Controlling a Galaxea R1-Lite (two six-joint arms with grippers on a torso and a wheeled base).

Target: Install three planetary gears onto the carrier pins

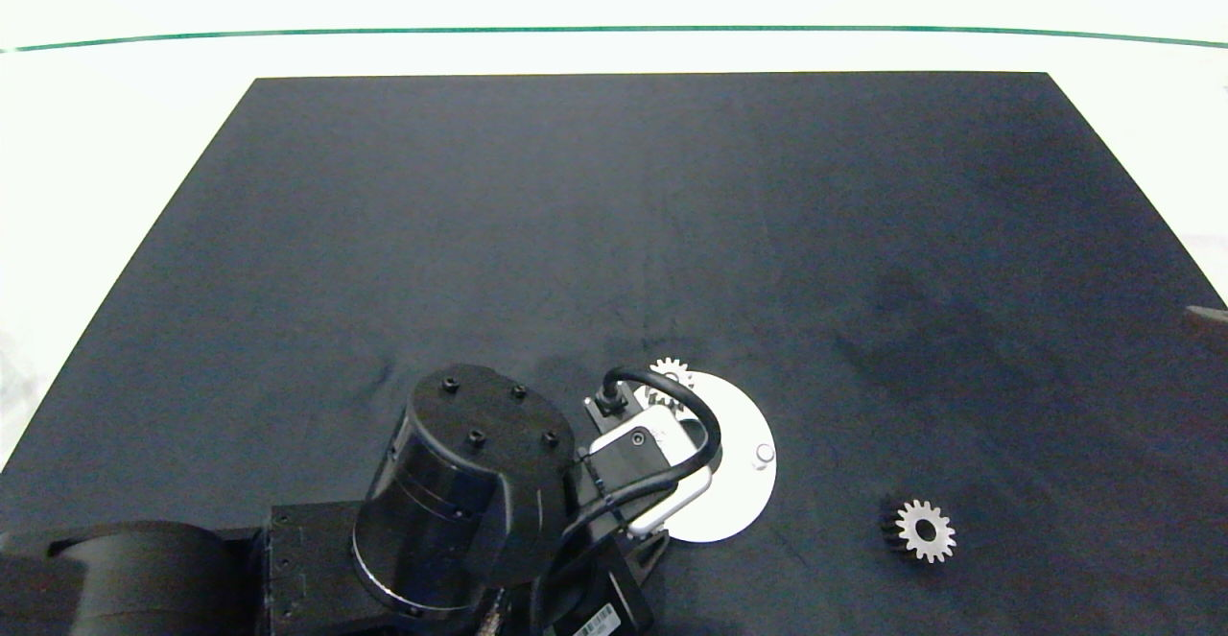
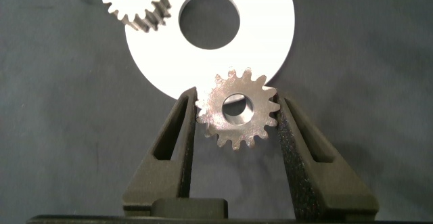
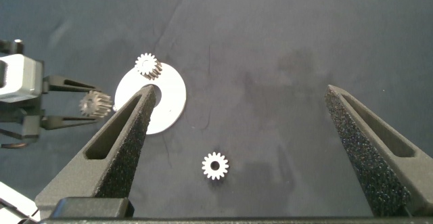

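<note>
My left gripper is shut on a planetary gear, holding it flat by its teeth just over the rim of the white disc. A second gear sits on the disc's far edge. One carrier pin stands bare on the disc's right side; the left arm hides the rest of the disc. A third gear lies on the mat to the right of the disc. It also appears in the right wrist view, below my open right gripper.
Everything rests on a black mat laid over a white table. A green line crosses the tabletop beyond the mat's far edge. A pale tip pokes in at the right edge.
</note>
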